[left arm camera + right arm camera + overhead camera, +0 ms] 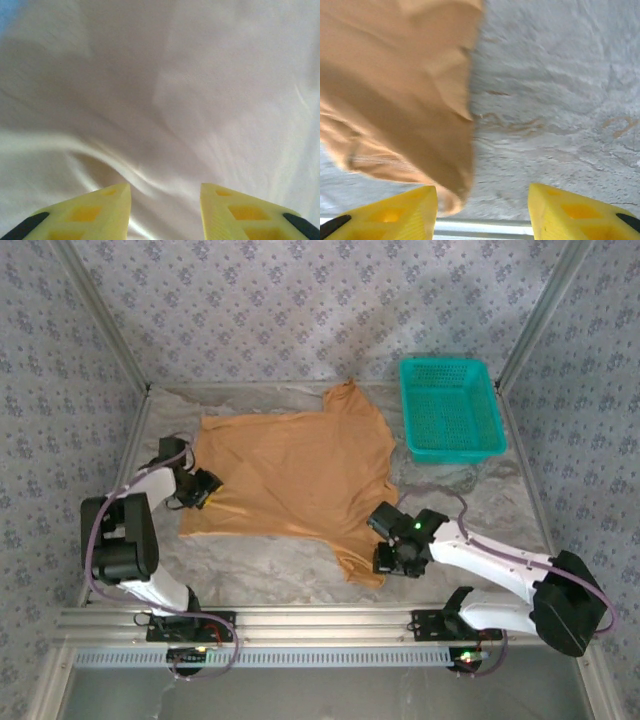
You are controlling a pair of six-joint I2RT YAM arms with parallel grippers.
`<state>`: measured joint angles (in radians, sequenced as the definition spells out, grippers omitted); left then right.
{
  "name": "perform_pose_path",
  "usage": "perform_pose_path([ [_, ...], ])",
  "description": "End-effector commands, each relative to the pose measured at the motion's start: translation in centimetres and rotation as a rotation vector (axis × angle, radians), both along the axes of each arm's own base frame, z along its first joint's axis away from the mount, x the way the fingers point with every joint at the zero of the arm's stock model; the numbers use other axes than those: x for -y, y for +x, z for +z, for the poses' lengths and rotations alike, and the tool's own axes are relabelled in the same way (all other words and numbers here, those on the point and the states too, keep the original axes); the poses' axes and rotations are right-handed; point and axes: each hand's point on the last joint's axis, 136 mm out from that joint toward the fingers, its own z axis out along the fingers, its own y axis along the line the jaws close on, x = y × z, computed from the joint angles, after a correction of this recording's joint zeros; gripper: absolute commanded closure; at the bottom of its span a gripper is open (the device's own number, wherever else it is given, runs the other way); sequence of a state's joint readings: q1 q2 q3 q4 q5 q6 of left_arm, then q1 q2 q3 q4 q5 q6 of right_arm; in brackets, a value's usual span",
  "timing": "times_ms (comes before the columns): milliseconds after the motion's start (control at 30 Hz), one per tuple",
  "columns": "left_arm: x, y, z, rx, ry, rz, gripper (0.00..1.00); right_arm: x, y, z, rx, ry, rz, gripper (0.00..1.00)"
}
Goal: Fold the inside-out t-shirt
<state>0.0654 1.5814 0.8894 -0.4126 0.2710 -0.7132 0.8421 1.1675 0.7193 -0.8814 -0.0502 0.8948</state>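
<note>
Right wrist: my right hand (481,187) spread, inside-out t-shirt (395,100) sleeve beside one finger, unpinched; left hand (165,186) spread too.

The walls (300,300) on three sides carry a pale blue-grey paper with a repeating small floral motif. Slim metal posts rise slantwise at the back left corner (100,315) and the back right corner (540,315). The table top (270,560) is covered with a mottled grey-white sheet, lightly wrinkled, its rough texture plain in the right wrist view. An aluminium rail (320,623) runs along the near edge, with a ridged strip (320,655) just below it. The light is soft and even, with faint shadows.
</note>
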Motion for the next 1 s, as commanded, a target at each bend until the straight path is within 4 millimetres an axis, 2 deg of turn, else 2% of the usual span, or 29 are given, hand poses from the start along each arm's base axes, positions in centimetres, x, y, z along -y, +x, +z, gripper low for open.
perform_pose_path([
  [0, -0.8, -1.8, 2.4, -0.002, 0.097, -0.030, 0.58, -0.4, 1.5, 3.3, 0.065, 0.000, 0.029, 0.43],
  [100, -2.0, -2.9, 3.9, 0.027, 0.159, -0.004, 0.55, -1.9, 4.8, 5.3, 0.128, 0.086, 0.015, 0.39],
  [200, -2.1, -3.3, 3.7, 0.049, 0.105, 0.033, 0.53, -3.6, 9.9, 5.4, 0.150, 0.203, -0.041, 0.38],
  [333, -1.5, -4.0, 0.7, -0.002, -0.035, 0.069, 0.53, -4.1, 16.6, 3.2, 0.142, 0.246, -0.090, 0.38],
  [433, -2.4, -4.8, -1.1, -0.053, -0.055, 0.101, 0.53, -3.9, 19.6, 1.1, 0.116, 0.232, -0.122, 0.38],
  [500, -3.4, -5.3, -1.9, -0.070, -0.078, 0.149, 0.54, -3.1, 20.5, -0.6, 0.091, 0.206, -0.143, 0.38],
  [567, -4.1, -5.8, -2.2, -0.074, -0.091, 0.186, 0.54, -2.3, 20.4, -1.9, 0.064, 0.179, -0.160, 0.38],
  [633, -4.7, -6.2, -2.0, -0.073, -0.077, 0.198, 0.54, -1.3, 19.9, -3.1, 0.036, 0.148, -0.178, 0.38],
  [733, -5.2, -6.6, -0.6, -0.053, -0.037, 0.207, 0.54, 0.2, 19.2, -3.8, 0.018, 0.109, -0.204, 0.38],
  [867, -5.8, -7.1, 2.6, 0.000, 0.017, 0.216, 0.54, 0.4, 19.1, -1.4, 0.072, 0.100, -0.144, 0.35],
  [967, -6.6, -8.4, 4.6, 0.018, 0.091, 0.229, 0.54, -0.2, 17.6, 1.2, 0.104, 0.097, -0.090, 0.29],
])
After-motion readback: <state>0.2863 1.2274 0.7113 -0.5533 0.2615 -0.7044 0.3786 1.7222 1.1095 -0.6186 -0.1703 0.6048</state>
